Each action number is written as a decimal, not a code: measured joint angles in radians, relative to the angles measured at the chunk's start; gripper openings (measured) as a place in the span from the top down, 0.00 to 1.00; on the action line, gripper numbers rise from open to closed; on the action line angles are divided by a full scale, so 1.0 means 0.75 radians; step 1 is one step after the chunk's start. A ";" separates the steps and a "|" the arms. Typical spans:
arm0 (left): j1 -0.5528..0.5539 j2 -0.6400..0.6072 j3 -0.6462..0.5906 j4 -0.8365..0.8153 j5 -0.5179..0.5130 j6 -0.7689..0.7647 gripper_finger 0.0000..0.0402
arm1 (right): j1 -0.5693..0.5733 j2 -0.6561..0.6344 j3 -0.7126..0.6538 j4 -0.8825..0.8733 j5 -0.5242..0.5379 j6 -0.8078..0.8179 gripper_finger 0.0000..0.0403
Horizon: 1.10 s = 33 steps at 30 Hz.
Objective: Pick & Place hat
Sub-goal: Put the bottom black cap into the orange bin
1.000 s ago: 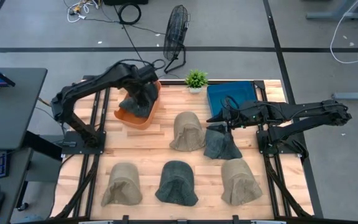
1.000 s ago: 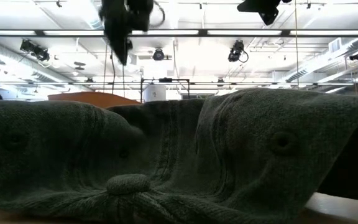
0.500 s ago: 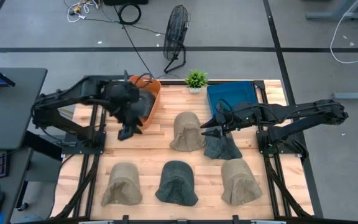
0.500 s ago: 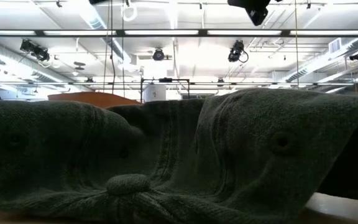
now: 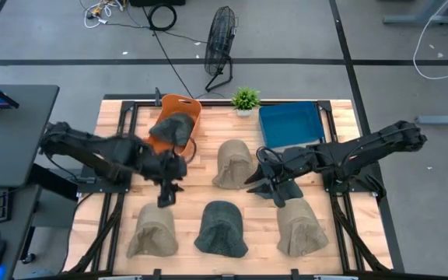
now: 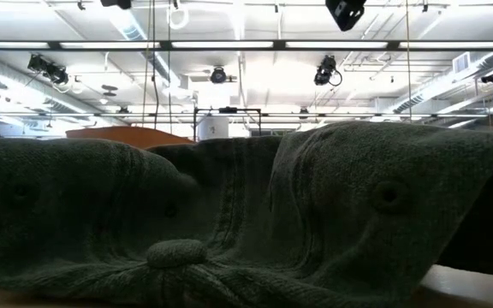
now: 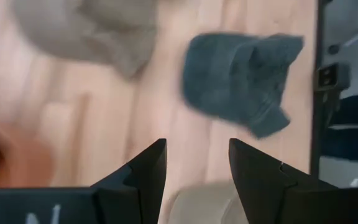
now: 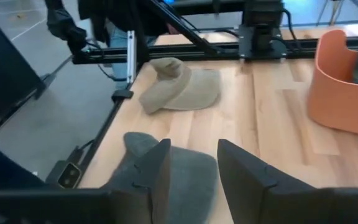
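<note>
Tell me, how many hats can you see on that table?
6, perhaps more hidden. One grey hat in the orange bin, a tan one mid-table, a dark one under the right gripper, and three along the front: tan, dark, tan.

A lab: framed test table (image 5: 341, 105), exposed ceiling ducts (image 6: 460, 81), floor cables (image 5: 103, 12)

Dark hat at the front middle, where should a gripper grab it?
Likely the crown of the dark hat, pinched from straight above: it lies flat on the table with bare wood all round it.
</note>
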 joint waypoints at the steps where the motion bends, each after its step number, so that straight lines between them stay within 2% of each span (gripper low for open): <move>1: -0.027 0.000 -0.048 0.088 -0.017 -0.026 0.56 | 0.006 0.000 0.000 -0.005 0.012 0.000 0.67; 10: -0.135 0.086 -0.449 0.966 -0.058 -0.224 0.56 | 0.011 0.000 0.000 -0.011 0.020 0.020 0.67; 13: -0.150 0.147 -0.527 1.175 -0.060 -0.222 0.56 | 0.012 0.000 0.000 -0.005 0.020 0.021 0.67; 18: -0.183 0.276 -0.558 1.265 -0.060 -0.083 0.56 | 0.012 0.000 0.000 -0.009 0.020 0.020 0.67; 24: -0.215 0.432 -0.558 1.273 -0.069 -0.085 0.56 | 0.012 0.000 0.000 -0.014 0.020 0.020 0.67; 33: -0.266 0.553 -0.558 1.432 -0.210 -0.075 0.56 | 0.012 0.000 0.000 -0.025 0.020 0.011 0.67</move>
